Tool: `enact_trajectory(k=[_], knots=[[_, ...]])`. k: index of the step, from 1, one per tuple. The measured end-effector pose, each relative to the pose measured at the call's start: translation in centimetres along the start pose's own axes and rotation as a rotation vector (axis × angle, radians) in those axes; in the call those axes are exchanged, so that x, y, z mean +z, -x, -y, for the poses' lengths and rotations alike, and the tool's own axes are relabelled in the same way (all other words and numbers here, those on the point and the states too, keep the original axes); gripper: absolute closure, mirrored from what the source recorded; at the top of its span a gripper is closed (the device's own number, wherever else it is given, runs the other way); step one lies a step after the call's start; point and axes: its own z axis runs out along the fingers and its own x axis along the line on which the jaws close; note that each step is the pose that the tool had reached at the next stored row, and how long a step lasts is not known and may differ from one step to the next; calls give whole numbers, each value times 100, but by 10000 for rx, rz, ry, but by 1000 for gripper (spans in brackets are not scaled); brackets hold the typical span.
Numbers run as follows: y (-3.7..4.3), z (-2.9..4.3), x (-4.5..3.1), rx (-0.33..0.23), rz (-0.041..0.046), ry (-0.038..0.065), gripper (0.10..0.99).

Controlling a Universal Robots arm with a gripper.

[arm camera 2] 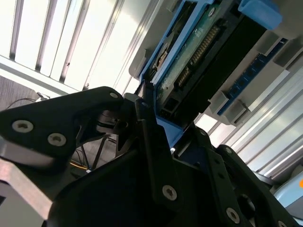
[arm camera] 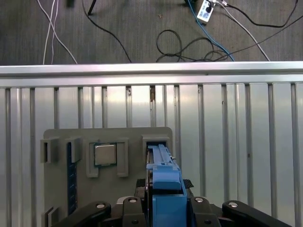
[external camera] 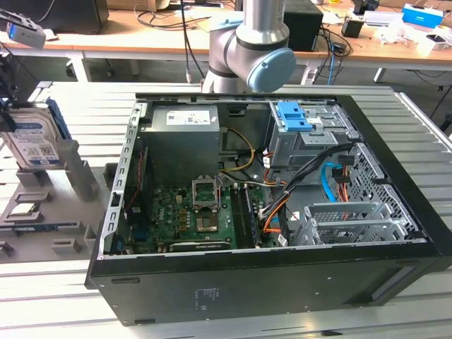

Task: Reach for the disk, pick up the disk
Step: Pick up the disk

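The reach looks finished: the gripper (arm camera: 164, 189) straddles the disk (arm camera: 160, 158), upright in its grey holder (arm camera: 61, 137); whether it has clamped I cannot tell, and the lift remains.

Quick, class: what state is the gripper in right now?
The gripper: astride the upright hard drive; whether it is clamped on it cannot be told.

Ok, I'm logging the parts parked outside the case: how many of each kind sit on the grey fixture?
Disk: 1
Processor chip: 1
Thin blue board, likely a memory stick: 1
Total: 3
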Motion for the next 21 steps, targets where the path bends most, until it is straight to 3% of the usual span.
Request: enact_trajectory(k=[21], knots=[[6, -3, -403, 0, 0, 1, 718]])
